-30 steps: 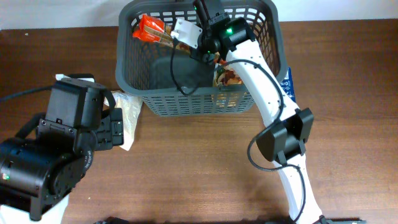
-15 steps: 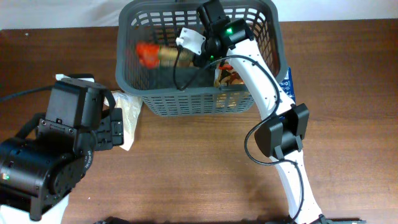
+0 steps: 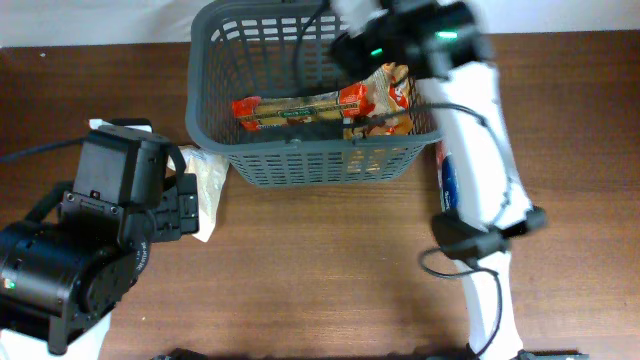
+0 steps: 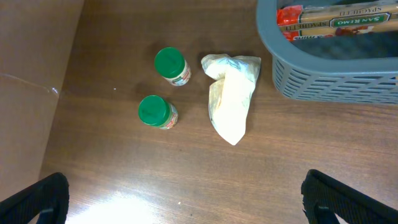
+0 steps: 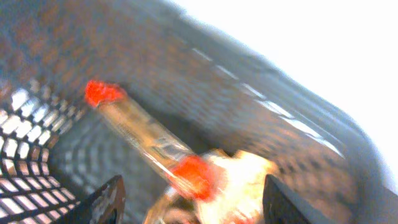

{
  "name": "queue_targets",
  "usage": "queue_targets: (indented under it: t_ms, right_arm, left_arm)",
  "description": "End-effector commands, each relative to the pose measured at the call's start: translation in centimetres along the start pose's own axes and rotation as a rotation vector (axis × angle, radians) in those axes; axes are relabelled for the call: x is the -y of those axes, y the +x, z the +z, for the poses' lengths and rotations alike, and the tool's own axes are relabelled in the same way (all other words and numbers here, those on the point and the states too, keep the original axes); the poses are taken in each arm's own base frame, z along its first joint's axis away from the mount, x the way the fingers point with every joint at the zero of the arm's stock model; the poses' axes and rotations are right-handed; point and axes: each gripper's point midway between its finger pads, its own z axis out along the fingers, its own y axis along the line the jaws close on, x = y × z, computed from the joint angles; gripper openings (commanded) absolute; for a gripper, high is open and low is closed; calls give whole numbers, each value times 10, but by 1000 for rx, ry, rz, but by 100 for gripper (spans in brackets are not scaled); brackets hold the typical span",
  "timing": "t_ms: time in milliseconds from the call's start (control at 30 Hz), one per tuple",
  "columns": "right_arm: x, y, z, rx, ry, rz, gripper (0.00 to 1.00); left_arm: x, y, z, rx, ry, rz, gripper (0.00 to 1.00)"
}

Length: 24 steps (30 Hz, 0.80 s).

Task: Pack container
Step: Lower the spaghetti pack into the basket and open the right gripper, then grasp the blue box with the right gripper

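Spaghetti packet (image 4: 339, 17) in container (image 4: 329, 87) reads "San Remo".

Bright, even light; soft glare on the table (image 4: 118, 208); heavy motion blur throughout the right wrist view.

The container (image 3: 193, 90) sits at the far middle of the desk (image 3: 330, 260). In it a long packet (image 3: 290, 108) lies left to right, with a second packet (image 3: 388, 95) at its right end. A bag (image 4: 230, 93) lies on the desk just left of the container's near-left corner. Left of the bag stand a far jar (image 4: 171, 65) and a near jar (image 4: 157, 112).
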Motion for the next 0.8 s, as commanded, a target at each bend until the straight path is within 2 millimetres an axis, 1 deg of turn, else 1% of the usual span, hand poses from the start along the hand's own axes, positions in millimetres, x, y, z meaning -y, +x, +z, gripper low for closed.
queue_targets:
  t_ms: [0,33,67,100,133,200,233,267,333,400,467,533,600,633,733,767]
  right_arm:
    - [79,6,-94,107,199,349,74]
    - [105,27,-106,75,247,458,78]
    - [123,47,-113,38,283,541,80]
    - [138,65,-117,2,312,611,81]
    - [156,86,-118,-45,344,691,82]
    - [175,109,-111,-91,308,774,81]
    - [179,119,-105,-117,284,806,77]
    - [185,132,-98,-156,265,843,75]
    - [193,161,-82,-250,255,900,75]
    - [192,185,-62,-346,235,937,76]
    - [186,210,-39,-443,207,961,77]
    - [172,245,-1,-566,156,958,78]
    - [161,268,21,-630,125,941,78]
    - [155,279,31,-658,112,946,79]
    - [138,306,53,-713,53,926,80]
    - [127,325,63,-754,32,926,80]
  left_arm:
    - [-1,0,1,-3,-5,-6,99]
    - [-1,0,1,-3,-5,-6,99]
    - [-1,0,1,-3,-5,-6,99]
    - [-1,0,1,-3,-5,-6,99]
    - [-1,0,1,-3,-5,-6,99]
    - [-1,0,1,-3,-5,-6,99]
    - [-1,0,1,-3,-5,-6,99]
    - [-1,0,1,-3,-5,-6,99]
    - [-1,0,1,-3,-5,-6,99]
    - [-1,0,1,-3,-5,-6,99]
    - [-1,0,1,-3,-4,-6,99]
    - [-1,0,1,-3,-4,-6,99]
    - [-1,0,2,-4,-5,-6,99]
    - [-1,0,2,-4,-4,-5,99]
    - [-1,0,2,-4,-5,-5,99]
    - [-1,0,2,-4,-5,-6,99]
